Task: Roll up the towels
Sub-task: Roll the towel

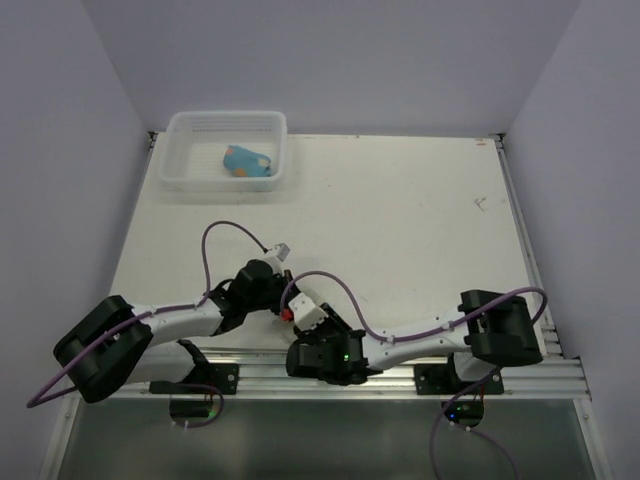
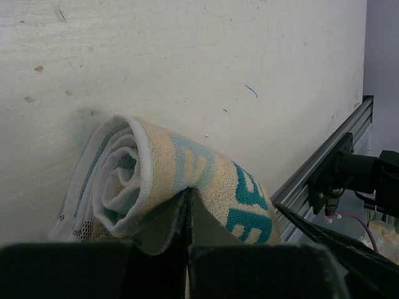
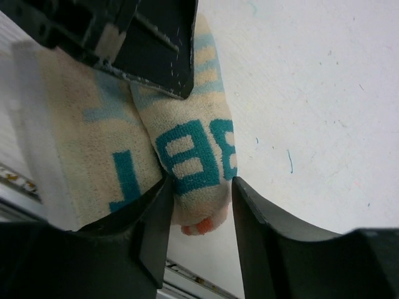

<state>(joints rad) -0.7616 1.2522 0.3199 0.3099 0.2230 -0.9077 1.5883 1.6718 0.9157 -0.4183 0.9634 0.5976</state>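
The cream towel (image 2: 206,168) with teal lettering lies partly rolled up near the table's front edge. It also shows in the right wrist view (image 3: 196,156). My left gripper (image 2: 187,198) is shut, pinching a fold on the roll's top. My right gripper (image 3: 199,187) straddles one end of the roll, a finger touching each side, with an orange patch showing at the tip. In the top view both grippers meet, left (image 1: 283,300) and right (image 1: 312,322), and hide most of the towel. The light blue towel (image 1: 248,162) lies rolled in the basket.
The white slatted basket (image 1: 228,118) stands at the table's back left. The aluminium rail (image 1: 400,368) runs along the front edge just in front of the grippers. A purple cable (image 1: 235,228) loops over the table by the left arm.
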